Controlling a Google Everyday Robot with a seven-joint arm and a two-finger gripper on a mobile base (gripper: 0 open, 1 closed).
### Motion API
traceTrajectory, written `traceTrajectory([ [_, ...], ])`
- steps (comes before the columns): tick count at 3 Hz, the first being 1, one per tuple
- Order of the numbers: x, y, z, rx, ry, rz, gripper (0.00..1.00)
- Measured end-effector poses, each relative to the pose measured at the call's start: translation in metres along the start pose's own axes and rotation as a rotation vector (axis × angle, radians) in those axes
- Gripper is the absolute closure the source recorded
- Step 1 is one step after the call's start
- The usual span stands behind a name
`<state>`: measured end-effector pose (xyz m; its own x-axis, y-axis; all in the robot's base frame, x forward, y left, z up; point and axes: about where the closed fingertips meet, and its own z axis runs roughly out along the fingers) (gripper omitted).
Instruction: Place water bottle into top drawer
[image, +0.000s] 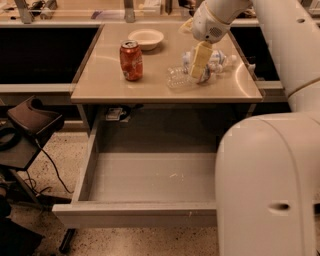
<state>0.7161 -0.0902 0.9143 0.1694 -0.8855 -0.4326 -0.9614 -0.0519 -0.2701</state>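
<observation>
The water bottle (178, 77), clear and ribbed, lies on its side on the beige table (100, 80), right of the middle. My gripper (198, 61) hangs just above its right end, between it and a second bottle with a white-and-blue label (216, 61). I cannot see whether it touches either bottle. The top drawer (135, 216) stands pulled out below the table. It is grey and nothing lies in the part that shows. My arm (270, 185) hides its right side.
A red soda can (131, 60) stands on the left half of the table. A white bowl (146, 38) sits behind it. A black chair with cables (30, 122) is at the left of the drawer. A light wooden counter runs behind.
</observation>
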Motion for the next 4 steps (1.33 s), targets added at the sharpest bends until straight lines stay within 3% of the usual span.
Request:
traceTrajectory([
  [1,0.011,-0.006,0.029,-0.055,-0.048,0.011,0.00],
  [2,0.038,-0.005,0.059,-0.093,-0.090,0.082,0.00],
  [3,0.066,-0.001,0.077,-0.112,-0.110,0.160,0.00],
  [4,0.063,-0.012,0.083,-0.078,-0.120,0.160,0.00],
])
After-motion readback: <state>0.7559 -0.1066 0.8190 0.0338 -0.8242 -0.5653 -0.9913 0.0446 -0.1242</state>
